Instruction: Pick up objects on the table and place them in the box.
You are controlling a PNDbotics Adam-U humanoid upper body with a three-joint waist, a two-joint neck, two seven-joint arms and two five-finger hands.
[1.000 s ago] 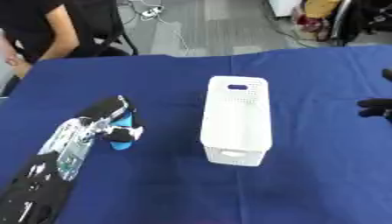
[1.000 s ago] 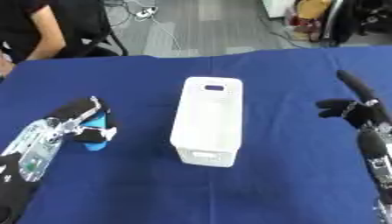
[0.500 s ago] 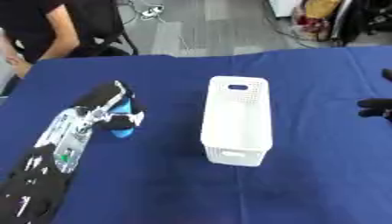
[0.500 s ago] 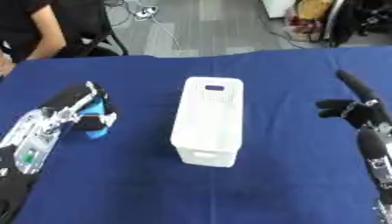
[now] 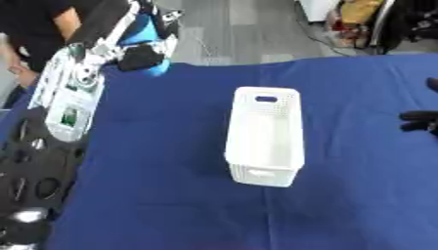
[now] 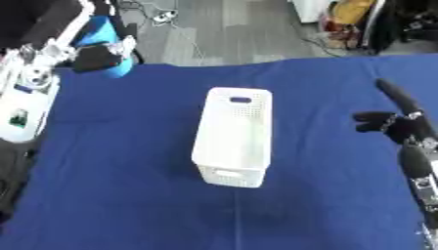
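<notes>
Left eye view: left robot hand is raised, fingers curled round a blue object — its axis cannot be told. The white box lies lower right of it, long axis running away from the robot.

Right eye view: right robot hand — fingers relaxed, empty — hovers over the blue desk, right of the box.

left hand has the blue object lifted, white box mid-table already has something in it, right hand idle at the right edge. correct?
One error: the white box is empty, as the left eye view shows. The rest stands: the left hand holds the blue object lifted at upper left, and the right hand idles at the right edge.
</notes>
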